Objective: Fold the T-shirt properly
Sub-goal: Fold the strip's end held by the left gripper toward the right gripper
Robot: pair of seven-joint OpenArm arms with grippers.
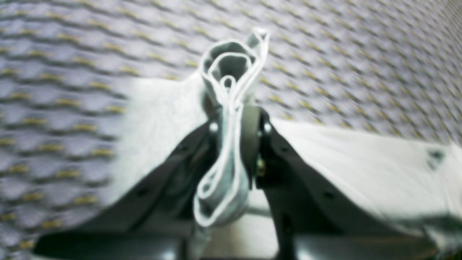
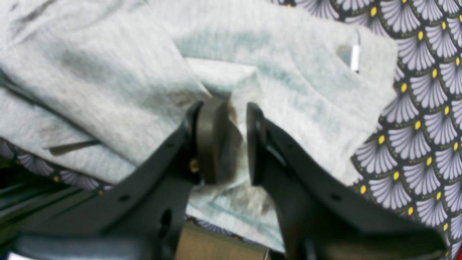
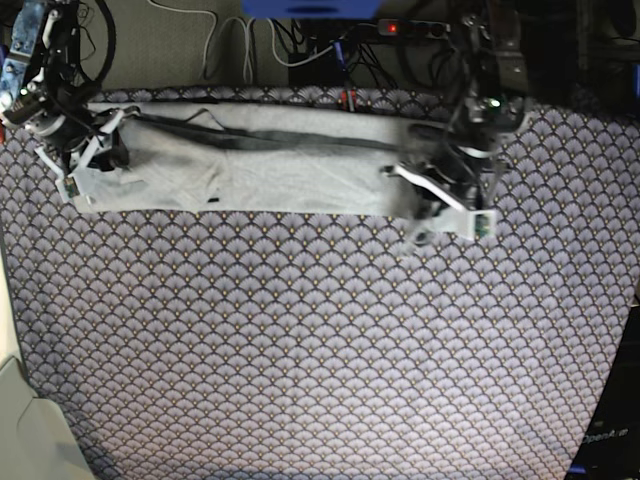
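Left wrist view alone is showing the left gripper (image 1: pixel 236 133) pinching bunched folds of the T-shirt (image 1: pixel 361 162); right gripper (image 2: pixel 236 141) is part open at its other end.

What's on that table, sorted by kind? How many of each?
T-shirt: 1
Patterned table cloth: 1
Robot hands: 2, left hand, right hand
Total: 4
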